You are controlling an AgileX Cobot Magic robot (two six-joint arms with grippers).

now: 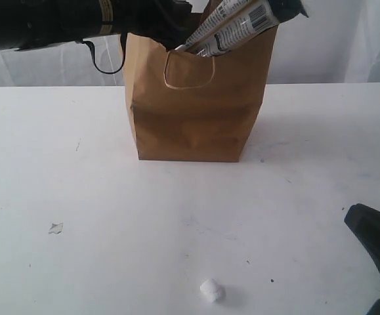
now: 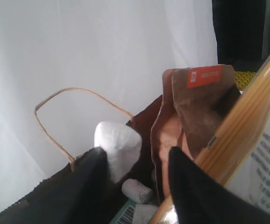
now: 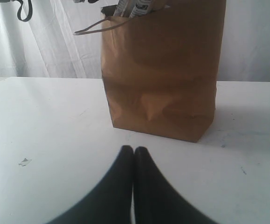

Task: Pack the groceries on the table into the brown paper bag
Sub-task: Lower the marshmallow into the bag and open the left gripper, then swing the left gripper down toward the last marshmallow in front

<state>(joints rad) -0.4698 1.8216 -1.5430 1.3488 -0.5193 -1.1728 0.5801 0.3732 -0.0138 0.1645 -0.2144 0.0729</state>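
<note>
One white marshmallow (image 1: 211, 290) to go on my white counter (image 1: 78, 197); rest in tall brown paper bag (image 1: 190, 118). L tool (image 2: 137, 153) released, R tool (image 3: 134, 150) clenched, empty.

1 bag (image 1: 196, 111), 2 noodle pks (image 1: 237, 26)

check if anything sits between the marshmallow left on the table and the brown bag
Nothing visible does. The marshmallow lies alone on the table, with bare tabletop from it to the brown paper bag. Only at the bag's mouth do the noodle packs stick out, filling part of the opening.
</note>
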